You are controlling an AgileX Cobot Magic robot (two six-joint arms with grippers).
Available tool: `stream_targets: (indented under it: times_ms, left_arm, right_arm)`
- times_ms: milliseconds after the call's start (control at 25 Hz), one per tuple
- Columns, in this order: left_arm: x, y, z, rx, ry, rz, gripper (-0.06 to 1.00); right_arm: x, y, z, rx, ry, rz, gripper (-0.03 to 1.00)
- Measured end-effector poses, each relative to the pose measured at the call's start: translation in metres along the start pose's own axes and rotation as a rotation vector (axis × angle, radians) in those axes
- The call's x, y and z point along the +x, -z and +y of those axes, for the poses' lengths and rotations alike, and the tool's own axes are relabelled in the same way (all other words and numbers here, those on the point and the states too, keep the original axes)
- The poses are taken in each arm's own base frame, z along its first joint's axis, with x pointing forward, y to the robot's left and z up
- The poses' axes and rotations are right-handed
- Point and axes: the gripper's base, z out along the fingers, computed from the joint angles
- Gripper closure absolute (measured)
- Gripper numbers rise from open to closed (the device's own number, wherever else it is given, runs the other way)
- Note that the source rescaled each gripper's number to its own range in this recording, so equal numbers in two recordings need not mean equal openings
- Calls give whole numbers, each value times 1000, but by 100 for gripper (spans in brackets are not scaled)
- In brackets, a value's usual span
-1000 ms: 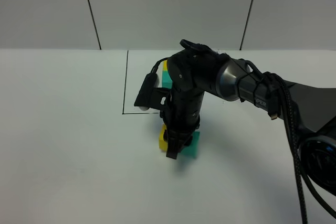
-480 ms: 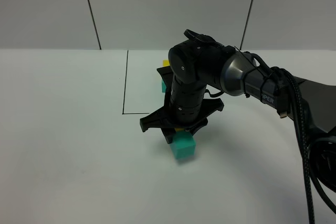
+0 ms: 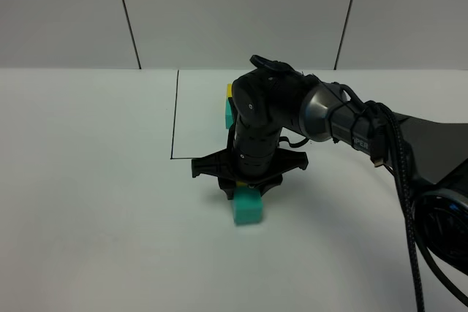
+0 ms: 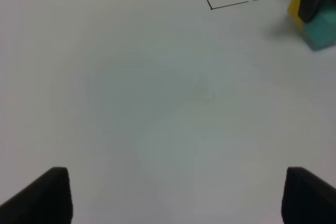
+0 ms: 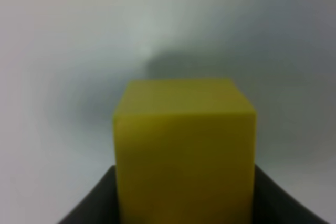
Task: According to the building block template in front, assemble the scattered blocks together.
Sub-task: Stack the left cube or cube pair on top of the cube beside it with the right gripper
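The right gripper is clenched on the yellow block, just beside the teal block; the left gripper stands released over bare table. The template lies farther away inside the black outline, and the white table has much open room on the left.

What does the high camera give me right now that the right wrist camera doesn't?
Of the two, only the high view shows the teal cube held above the table, the template half hidden behind the right arm, and the black outline. Only the right wrist view shows the yellow cube close up, filling the frame between the dark finger edges. Both show the right gripper low at the cubes, though the high view barely shows any yellow there.
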Motion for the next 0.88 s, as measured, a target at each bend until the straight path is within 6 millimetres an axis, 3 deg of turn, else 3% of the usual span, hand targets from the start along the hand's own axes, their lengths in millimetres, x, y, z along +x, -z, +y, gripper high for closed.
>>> stream_targets:
  times_ms: [160, 880]
  left_arm:
    - [0, 0, 0, 0, 0, 0, 15]
    - [0, 0, 0, 0, 0, 0, 15]
  right_arm:
    - [0, -12, -2, 25, -10, 8, 95]
    - [-1, -13, -2, 30, -46, -2, 95]
